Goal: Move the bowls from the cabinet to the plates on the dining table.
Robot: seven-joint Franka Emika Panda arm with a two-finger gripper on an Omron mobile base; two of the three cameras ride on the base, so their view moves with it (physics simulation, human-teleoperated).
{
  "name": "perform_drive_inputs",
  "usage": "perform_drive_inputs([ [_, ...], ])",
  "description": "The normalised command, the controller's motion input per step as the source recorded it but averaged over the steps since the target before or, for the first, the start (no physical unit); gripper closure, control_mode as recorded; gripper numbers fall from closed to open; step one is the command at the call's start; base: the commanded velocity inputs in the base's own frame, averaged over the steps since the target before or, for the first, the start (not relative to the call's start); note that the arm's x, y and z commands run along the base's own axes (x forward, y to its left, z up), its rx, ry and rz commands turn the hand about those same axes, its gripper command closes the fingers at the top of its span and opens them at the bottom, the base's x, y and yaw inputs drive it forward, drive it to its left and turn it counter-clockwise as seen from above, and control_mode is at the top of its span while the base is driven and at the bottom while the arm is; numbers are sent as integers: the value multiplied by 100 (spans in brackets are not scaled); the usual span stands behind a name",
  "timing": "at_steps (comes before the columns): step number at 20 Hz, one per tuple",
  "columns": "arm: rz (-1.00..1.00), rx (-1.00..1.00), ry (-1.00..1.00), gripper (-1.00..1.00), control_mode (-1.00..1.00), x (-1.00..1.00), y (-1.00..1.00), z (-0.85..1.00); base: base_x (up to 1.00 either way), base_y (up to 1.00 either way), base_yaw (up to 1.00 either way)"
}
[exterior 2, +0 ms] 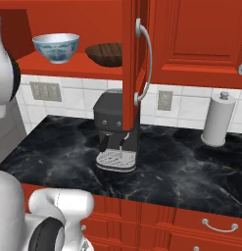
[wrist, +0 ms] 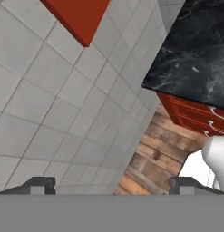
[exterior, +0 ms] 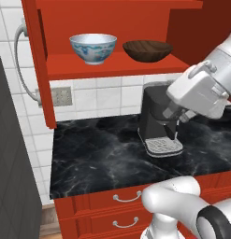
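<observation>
— Risk: jaws of gripper (wrist: 111, 186) spread wide, holding nothing, aimed at tiled wall; could clip coffee machine (exterior: 156, 119) or open cabinet door (exterior 2: 131, 63) when rising.

— Bowls? Blue-patterned bowl (exterior: 93, 48) and wooden bowl (exterior: 147, 50) above coffee machine, on cabinet shelf (exterior: 112, 65). No legible writing anywhere.

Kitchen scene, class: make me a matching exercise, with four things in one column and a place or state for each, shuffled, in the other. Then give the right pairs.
Things
1. blue-patterned bowl
2. wooden bowl
3. coffee machine
4. paper towel roll

Places or states
A. stands on the black counter below the shelf
B. on the red shelf, right of the other bowl in both base views
C. upright at the counter's far right, by the tiled wall
D. on the red shelf, nearer the open side

Pairs: 1-D, 2-B, 3-A, 4-C
</observation>
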Motion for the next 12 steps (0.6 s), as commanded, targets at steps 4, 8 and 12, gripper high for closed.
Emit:
perform_drive_inputs([
  [4, -23, -16, -16, -100, -100, -60, -6, -43, 0, 0, 0],
  [8, -22, -23, -23, -100, -100, -3, -12, -52, 0, 0, 0],
  [12, -28, -16, -6, -100, -100, 44, -22, -20, 0, 0, 0],
])
